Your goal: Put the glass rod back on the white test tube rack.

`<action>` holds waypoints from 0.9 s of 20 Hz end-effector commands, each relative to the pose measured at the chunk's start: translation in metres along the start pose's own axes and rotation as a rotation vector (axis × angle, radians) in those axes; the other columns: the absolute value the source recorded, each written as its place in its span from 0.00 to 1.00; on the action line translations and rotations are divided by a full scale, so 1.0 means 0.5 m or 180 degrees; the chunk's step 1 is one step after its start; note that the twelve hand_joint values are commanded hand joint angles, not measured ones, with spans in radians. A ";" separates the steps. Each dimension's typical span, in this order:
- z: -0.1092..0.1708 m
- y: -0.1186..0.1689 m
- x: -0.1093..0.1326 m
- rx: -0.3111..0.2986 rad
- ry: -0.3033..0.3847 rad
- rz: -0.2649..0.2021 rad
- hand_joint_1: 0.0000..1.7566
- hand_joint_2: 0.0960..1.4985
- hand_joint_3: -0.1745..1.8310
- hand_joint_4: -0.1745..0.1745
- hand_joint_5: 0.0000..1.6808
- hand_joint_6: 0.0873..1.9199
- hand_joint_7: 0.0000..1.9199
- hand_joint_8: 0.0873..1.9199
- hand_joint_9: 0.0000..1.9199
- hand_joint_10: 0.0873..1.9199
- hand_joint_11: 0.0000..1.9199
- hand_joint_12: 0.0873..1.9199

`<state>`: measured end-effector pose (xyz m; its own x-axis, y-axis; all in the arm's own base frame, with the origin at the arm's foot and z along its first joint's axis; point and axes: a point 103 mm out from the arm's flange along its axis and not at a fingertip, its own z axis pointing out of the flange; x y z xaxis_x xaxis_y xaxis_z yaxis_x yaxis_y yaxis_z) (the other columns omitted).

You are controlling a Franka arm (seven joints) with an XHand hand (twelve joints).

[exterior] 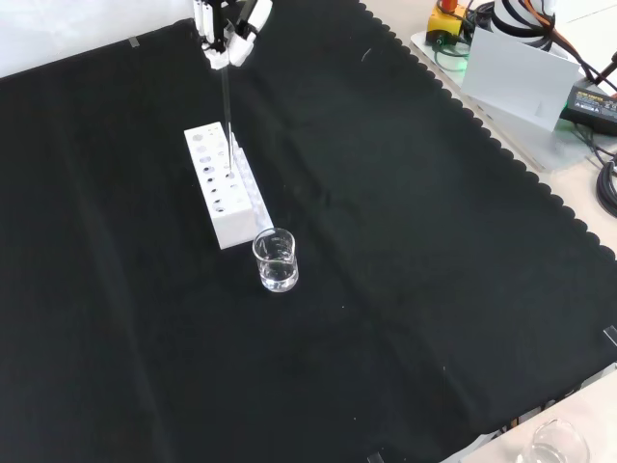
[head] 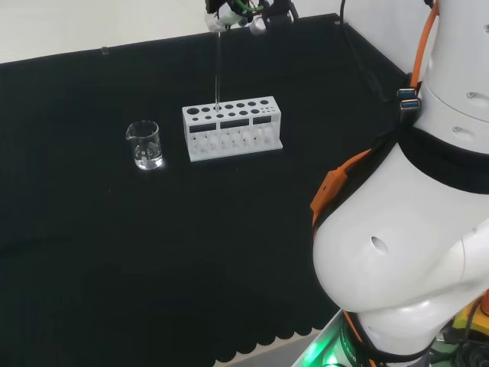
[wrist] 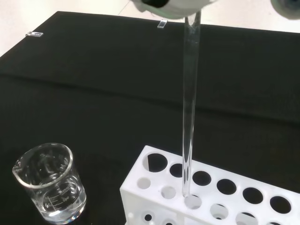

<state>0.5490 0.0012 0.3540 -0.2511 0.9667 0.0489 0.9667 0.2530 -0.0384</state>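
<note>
Hand holding the glass rod upright over the rack.

On the black cloth (exterior: 405, 241) the white test tube rack (head: 232, 128) stands just beside a small glass beaker (head: 144, 145). Above the rack, at the head view's top, the hand (head: 243, 14) pinches the top of the glass rod (wrist: 189, 112), which hangs near vertical, its lower tip at a small hole in the rack's top.
</note>
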 end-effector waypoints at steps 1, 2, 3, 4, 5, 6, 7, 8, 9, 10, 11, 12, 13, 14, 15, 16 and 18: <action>0.012 0.000 -0.008 0.0021 -0.0001 0.0020 0.75 0.66 0.00 0.15 0.88 0.00 0.80 0.06 0.94 0.10 0.83 0.29; 0.011 -0.001 -0.009 0.0020 0.0003 0.0026 0.75 0.66 0.00 0.15 0.88 0.00 0.80 0.06 0.94 0.10 0.83 0.29; 0.012 -0.001 -0.009 0.0022 0.0012 0.0036 0.75 0.66 0.00 0.15 0.88 0.00 0.80 0.06 0.94 0.10 0.83 0.29; 0.015 -0.001 -0.009 0.0031 0.0010 0.0035 0.75 0.66 0.00 0.15 0.88 0.00 0.80 0.06 0.94 0.10 0.83 0.29; 0.019 -0.001 -0.010 0.0034 0.0018 0.0038 0.75 0.66 0.00 0.15 0.88 0.00 0.80 0.06 0.94 0.10 0.83 0.29; 0.023 -0.002 -0.011 0.0041 0.0024 0.0041 0.75 0.66 0.00 0.15 0.88 0.00 0.80 0.06 0.94 0.10 0.83 0.29; 0.026 -0.004 -0.012 0.0044 0.0030 0.0045 0.75 0.66 0.00 0.15 0.88 0.00 0.80 0.06 0.94 0.10 0.83 0.29; 0.029 -0.006 -0.012 0.0052 0.0022 0.0043 0.75 0.66 0.00 0.15 0.88 0.00 0.80 0.06 0.94 0.10 0.83 0.29; 0.032 -0.008 -0.012 0.0059 0.0019 0.0046 0.75 0.66 0.00 0.15 0.88 0.00 0.80 0.06 0.94 0.10 0.83 0.29; 0.035 -0.011 -0.012 0.0068 0.0022 0.0052 0.75 0.66 0.00 0.15 0.88 0.00 0.80 0.06 0.94 0.10 0.83 0.29; 0.038 -0.013 -0.012 0.0076 0.0019 0.0053 0.75 0.66 0.00 0.15 0.88 0.00 0.80 0.06 0.94 0.10 0.83 0.29; 0.043 -0.015 -0.013 0.0088 0.0019 0.0056 0.75 0.66 0.00 0.15 0.88 0.00 0.80 0.06 0.94 0.10 0.83 0.29; 0.048 -0.017 -0.013 0.0098 0.0019 0.0059 0.75 0.66 0.00 0.15 0.88 0.00 0.80 0.06 0.94 0.10 0.83 0.29; 0.052 -0.017 -0.013 0.0110 0.0023 0.0060 0.75 0.66 0.00 0.15 0.88 0.00 0.80 0.06 0.94 0.10 0.83 0.29; 0.057 -0.017 -0.012 0.0119 0.0018 0.0051 0.75 0.66 0.00 0.15 0.88 0.00 0.80 0.06 0.94 0.10 0.83 0.29; 0.061 -0.015 -0.011 0.0124 0.0018 0.0043 0.75 0.66 0.00 0.15 0.88 0.00 0.80 0.06 0.94 0.10 0.83 0.29; 0.069 -0.008 -0.009 0.0129 0.0024 0.0029 0.75 0.66 0.00 0.15 0.88 0.00 0.80 0.06 0.94 0.10 0.83 0.29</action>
<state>0.5420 -0.0053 0.3267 -0.2356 0.9703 0.0552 0.9680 0.2393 -0.0752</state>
